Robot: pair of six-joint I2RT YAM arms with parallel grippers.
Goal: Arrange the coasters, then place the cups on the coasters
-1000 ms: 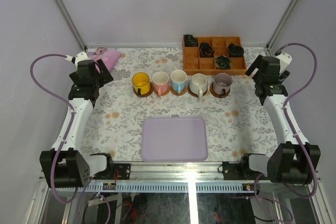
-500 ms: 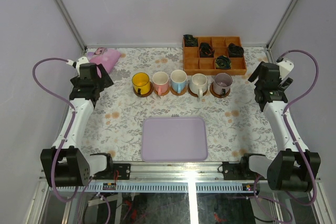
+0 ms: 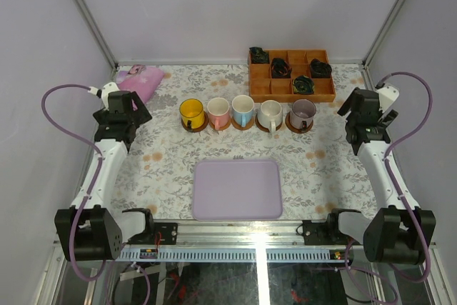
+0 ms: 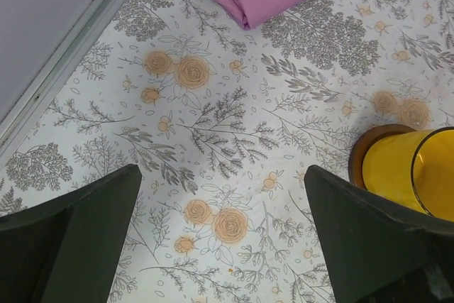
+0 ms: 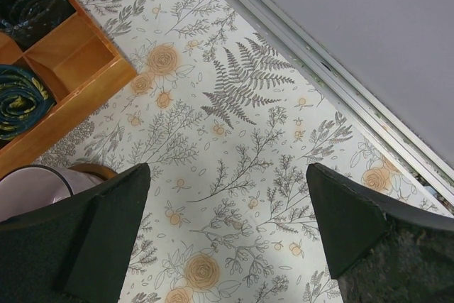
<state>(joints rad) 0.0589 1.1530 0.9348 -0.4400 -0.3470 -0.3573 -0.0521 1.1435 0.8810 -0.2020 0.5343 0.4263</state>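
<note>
all five cups (image 3: 243,113) sit in a l-r row betw. the grippers, each on one of the coasters (image 4: 363,155). left gripper (image 4: 221,169) has jaws apart & empty, w/ the yellow cup (image 4: 408,172) nearest, to its right. right gripper (image 5: 227,168) is likewise apart & empty, w/ the purple cup (image 5: 28,189) to its left.

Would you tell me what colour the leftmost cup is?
The cup is yellow; top external view shows it best.

A floral-patterned counter (image 3: 164,169) sits inside plain pale lilac walls (image 3: 235,5), with slim metal posts (image 3: 84,12) rising from its far corners and a bright glare on the near-edge rail (image 3: 260,237).
</note>
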